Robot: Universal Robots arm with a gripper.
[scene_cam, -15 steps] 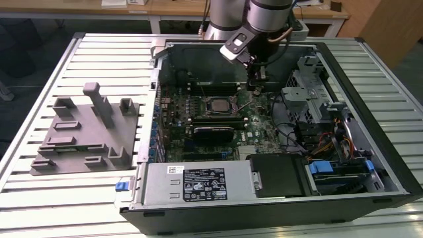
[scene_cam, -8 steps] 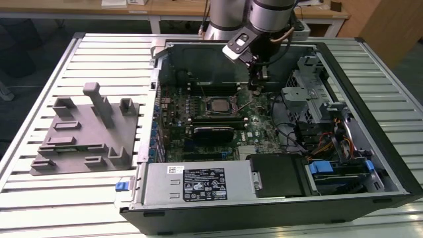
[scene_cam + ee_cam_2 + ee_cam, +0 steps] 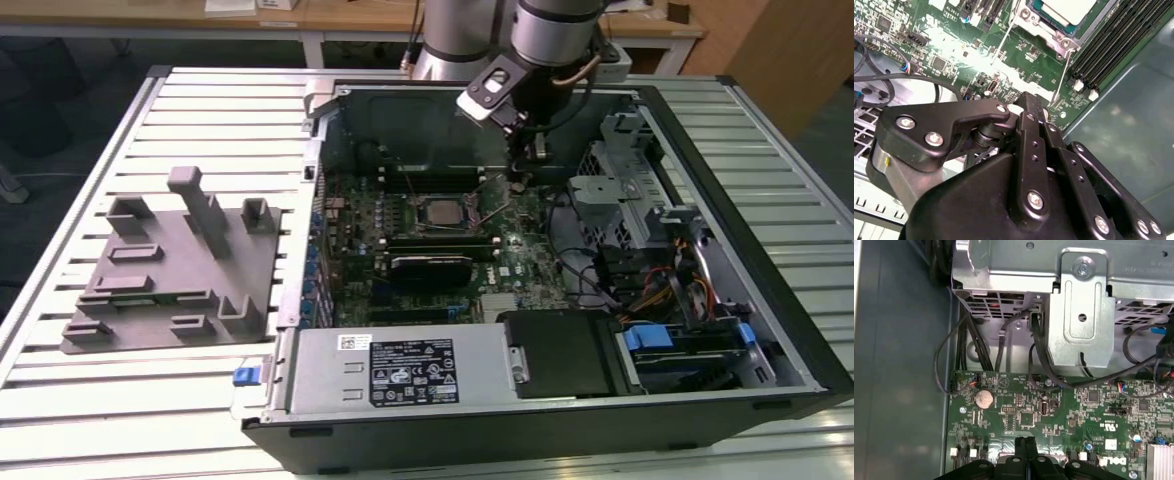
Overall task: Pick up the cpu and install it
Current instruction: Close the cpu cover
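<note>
The cpu (image 3: 438,211) lies flat in the motherboard socket inside the open computer case (image 3: 747,200), its silver top showing. In the second wrist view the cpu (image 3: 1070,7) sits inside the socket's metal frame, with a thin wire lever (image 3: 1060,75) running from the frame toward my fingertips. My gripper (image 3: 522,181) hangs over the board to the exterior view's right of the socket, apart from the chip. Its fingers are pressed together with nothing between them, as both wrist views show the gripper (image 3: 1026,101) (image 3: 1025,441).
A grey plastic fixture block (image 3: 174,270) stands on the slatted table at the exterior view's left of the case. Inside the case are memory slots (image 3: 1114,35), a metal drive cage (image 3: 1081,305) with cables, and a power supply (image 3: 400,370) at the front.
</note>
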